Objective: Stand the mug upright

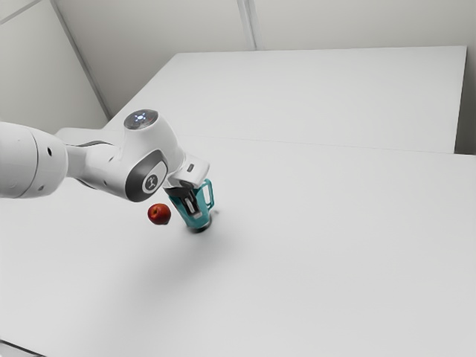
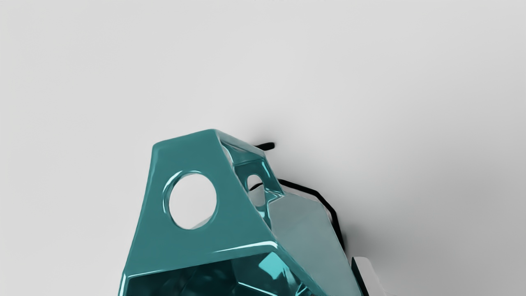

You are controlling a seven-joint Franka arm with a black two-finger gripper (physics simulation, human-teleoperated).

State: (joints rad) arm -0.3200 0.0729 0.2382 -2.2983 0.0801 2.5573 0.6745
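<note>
In the exterior view my gripper (image 1: 190, 202) reaches down to the teal mug (image 1: 201, 219) and is shut on it. The mug leans, its dark base low by the table and its mouth up toward my hand, with the handle on the exterior view's right. From the wrist view, the gripper (image 2: 263, 283) is at the body of the mug (image 2: 304, 226), one pale fingertip (image 2: 367, 273) against its outer side; the other finger is hidden. The handle and the mug's open mouth face the camera.
A red apple (image 1: 159, 214) is close to the mug, toward the exterior view's left. The white table (image 1: 335, 260) extends around them, and its far edge lies before a grey wall.
</note>
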